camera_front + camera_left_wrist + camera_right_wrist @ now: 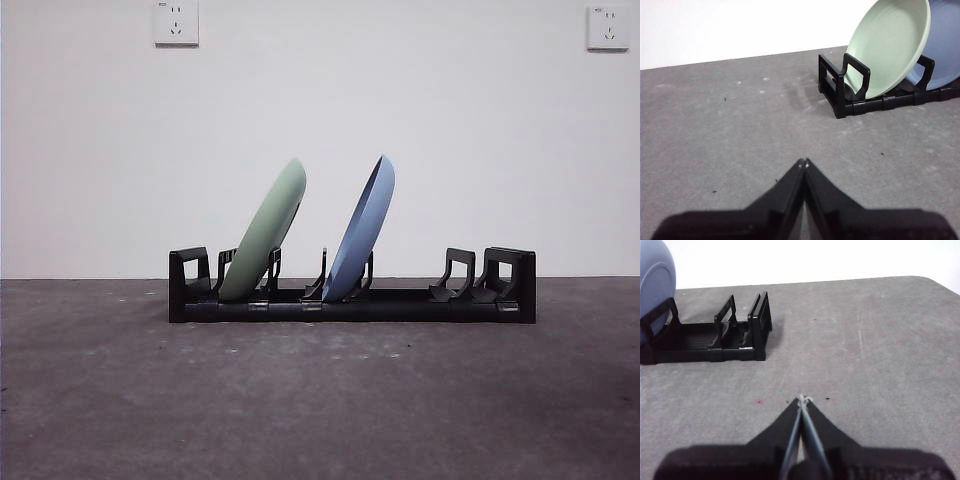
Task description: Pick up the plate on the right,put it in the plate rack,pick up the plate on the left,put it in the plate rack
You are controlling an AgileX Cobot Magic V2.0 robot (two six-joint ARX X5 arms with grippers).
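the green plate [265, 232] and blue plate [362, 230] lean tilted in the plate rack [352, 300]. the left gripper [804, 162] and right gripper [801, 399], both pinched closed and empty, seemingly hover well apart from it.

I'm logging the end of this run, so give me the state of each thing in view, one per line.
green plate: standing in the rack, leaning right, in a slot near the left end.
blue plate: standing in the rack's middle slot, leaning right, apart from the green one.
plate rack: flat on the table, right-end slots unfilled.
left gripper: shut, holding nothing, above the table, away from the rack.
right gripper: shut, holding nothing, away from the rack.
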